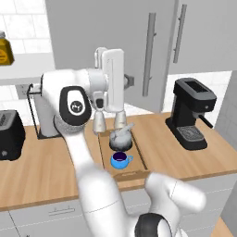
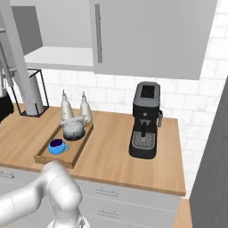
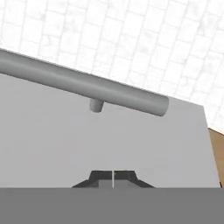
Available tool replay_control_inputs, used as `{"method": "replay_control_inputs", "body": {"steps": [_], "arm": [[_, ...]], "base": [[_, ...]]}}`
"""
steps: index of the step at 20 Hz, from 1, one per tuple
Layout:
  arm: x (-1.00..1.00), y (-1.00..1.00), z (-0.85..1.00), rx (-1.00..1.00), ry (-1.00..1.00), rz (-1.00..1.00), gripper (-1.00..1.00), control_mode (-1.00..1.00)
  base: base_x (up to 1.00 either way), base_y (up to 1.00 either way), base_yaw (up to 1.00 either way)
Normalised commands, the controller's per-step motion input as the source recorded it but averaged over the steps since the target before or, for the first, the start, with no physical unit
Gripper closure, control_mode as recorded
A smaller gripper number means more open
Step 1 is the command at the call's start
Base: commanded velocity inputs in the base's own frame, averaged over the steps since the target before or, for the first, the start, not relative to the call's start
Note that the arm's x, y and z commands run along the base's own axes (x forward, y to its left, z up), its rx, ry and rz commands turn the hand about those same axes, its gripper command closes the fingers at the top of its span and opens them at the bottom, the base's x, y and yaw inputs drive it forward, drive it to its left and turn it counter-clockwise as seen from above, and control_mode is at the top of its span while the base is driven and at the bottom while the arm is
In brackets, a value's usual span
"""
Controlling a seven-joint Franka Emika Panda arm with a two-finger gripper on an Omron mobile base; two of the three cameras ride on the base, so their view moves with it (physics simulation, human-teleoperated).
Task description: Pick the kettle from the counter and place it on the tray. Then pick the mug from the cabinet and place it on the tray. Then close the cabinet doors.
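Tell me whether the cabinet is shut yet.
Not yet. The left door stands swung out, baring the white shelf; the right door is closed.

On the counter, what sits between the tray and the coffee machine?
Nothing: in the right base view a bare stretch of the counter separates the tray, which holds the kettle and mug, from the coffee machine.

I see flat, even, bright rendered light with no glare; soft faint shadows sit under the kettle (image 1: 121, 138) and coffee machine (image 2: 145, 120). Everything looks slightly soft.
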Motion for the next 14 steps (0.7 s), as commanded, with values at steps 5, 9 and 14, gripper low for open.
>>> {"method": "replay_control_inputs", "body": {"steps": [5,9,14], "arm": [[0.73,-0.24,-0.04,-0.02,0.00,0.44,1.00,-1.00],[0.66,0.00,-0.06,0.00,-0.01,0.76,1.00,-1.00],[0.96,0.00,-0.02,0.06,0.00,0.77,1.00,-1.00]], "base": [[0.00,0.00,0.00],[0.00,0.00,0.00],[0.00,0.00,0.00]]}}
